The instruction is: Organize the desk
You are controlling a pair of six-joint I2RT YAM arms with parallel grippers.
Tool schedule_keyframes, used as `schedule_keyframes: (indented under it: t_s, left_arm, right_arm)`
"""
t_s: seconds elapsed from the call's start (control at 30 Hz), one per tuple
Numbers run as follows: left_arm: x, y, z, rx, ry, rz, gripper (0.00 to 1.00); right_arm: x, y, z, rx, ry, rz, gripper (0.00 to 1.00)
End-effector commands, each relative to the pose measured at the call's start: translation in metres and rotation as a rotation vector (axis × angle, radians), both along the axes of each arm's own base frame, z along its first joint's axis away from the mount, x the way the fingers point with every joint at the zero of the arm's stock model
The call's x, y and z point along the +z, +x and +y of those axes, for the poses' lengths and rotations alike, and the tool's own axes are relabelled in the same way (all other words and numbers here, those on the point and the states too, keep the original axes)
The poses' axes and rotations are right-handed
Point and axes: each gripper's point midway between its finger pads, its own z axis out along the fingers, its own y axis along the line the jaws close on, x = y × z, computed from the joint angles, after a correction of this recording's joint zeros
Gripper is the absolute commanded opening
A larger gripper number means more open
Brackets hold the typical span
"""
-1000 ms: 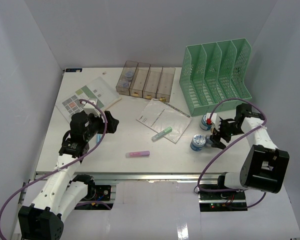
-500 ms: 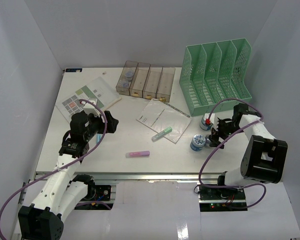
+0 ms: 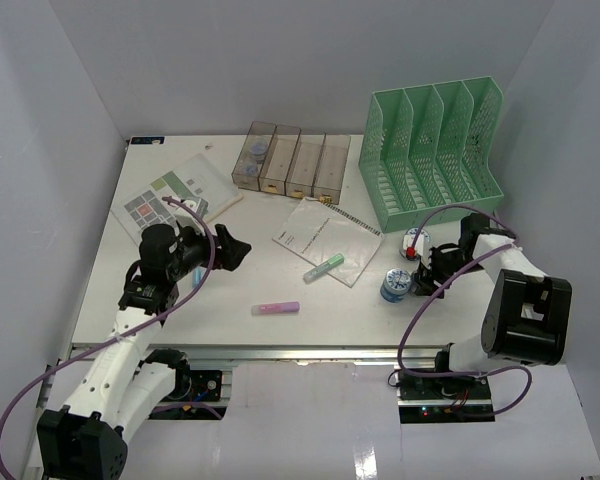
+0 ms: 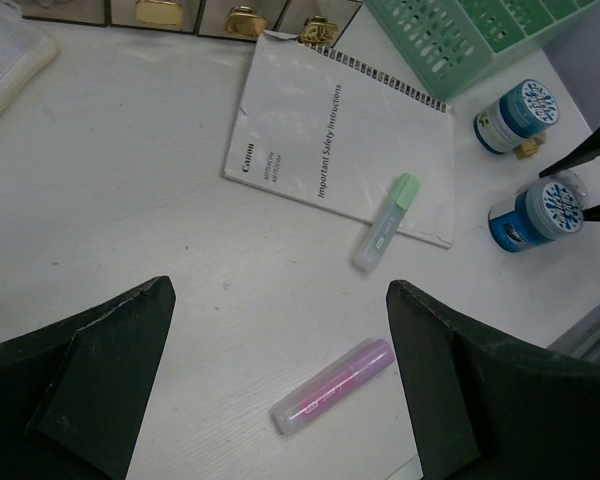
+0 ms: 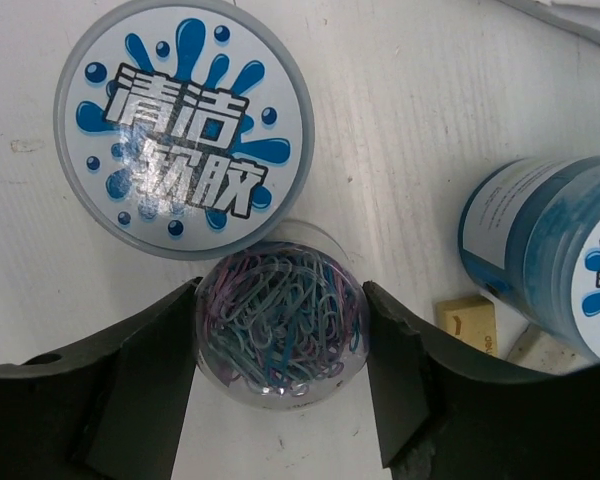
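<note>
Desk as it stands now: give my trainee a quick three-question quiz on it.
1. True or false: the right gripper has a finger on each side of the tub of paper clips.
2. What lies on the booklet? A. green marker B. pink marker C. jar
3. How many blue-lidded jars stand on the desk?
Key: 1 true; 2 A; 3 two.
</note>
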Motion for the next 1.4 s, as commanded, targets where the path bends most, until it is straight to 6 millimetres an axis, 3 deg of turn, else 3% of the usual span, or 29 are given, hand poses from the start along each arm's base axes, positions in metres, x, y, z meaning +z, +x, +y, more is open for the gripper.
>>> schedule_keyframes:
  t_s: [0.0, 0.17, 0.33, 0.43, 0.57, 0.6, 0.67, 0.7, 0.77, 0.9, 1.13, 1.37]
  left_arm:
    - [0.028, -0.016, -0.037, -0.192, -0.203, -0.019, 0.98]
    - [0.023, -0.029, -0.062, -0.270, -0.458, 0.151, 0.98]
    - [0.031, -0.034, -0.092, -0.296, -0.532, 0.227, 0.98]
    - [0.042, -0.034, -0.112, -0.323, -0.583, 0.259, 0.98]
    - [0.036, -0.035, -0.149, -0.355, -0.629, 0.346, 0.98]
    - [0.035, -0.033, -0.161, -0.361, -0.629, 0.356, 0.98]
    - [0.036, -0.030, -0.181, -0.374, -0.634, 0.376, 0.98]
    - [0.048, -0.031, -0.194, -0.408, -0.647, 0.364, 0.98]
    - [0.040, -0.024, -0.214, -0.411, -0.639, 0.396, 0.98]
    - [0.048, -0.016, -0.250, -0.437, -0.637, 0.393, 0.98]
    - [0.030, -0.015, -0.278, -0.461, -0.622, 0.449, 0.98]
    - [0.016, -0.023, -0.282, -0.474, -0.586, 0.486, 0.96]
  right_arm:
    - [0.013, -0.001, 0.000, 0.012, -0.017, -0.061, 0.41]
    - [0.039, 0.005, -0.005, -0.034, -0.043, -0.124, 0.27]
    - [0.100, 0.019, 0.002, -0.082, 0.007, -0.259, 0.23]
    - [0.137, 0.012, 0.026, -0.052, 0.138, -0.270, 0.21]
    - [0.164, -0.005, 0.071, 0.028, 0.278, -0.245, 0.20]
    - [0.167, -0.009, 0.078, 0.016, 0.298, -0.225, 0.20]
    - [0.171, -0.019, 0.112, 0.094, 0.339, -0.217, 0.20]
    - [0.172, -0.023, 0.121, 0.085, 0.357, -0.185, 0.20]
    - [0.177, -0.028, 0.143, 0.135, 0.392, -0.176, 0.20]
    - [0.184, -0.035, 0.165, 0.176, 0.446, -0.117, 0.20]
    - [0.183, -0.036, 0.183, 0.196, 0.457, -0.080, 0.20]
    - [0.174, -0.023, 0.183, 0.154, 0.433, -0.114, 0.20]
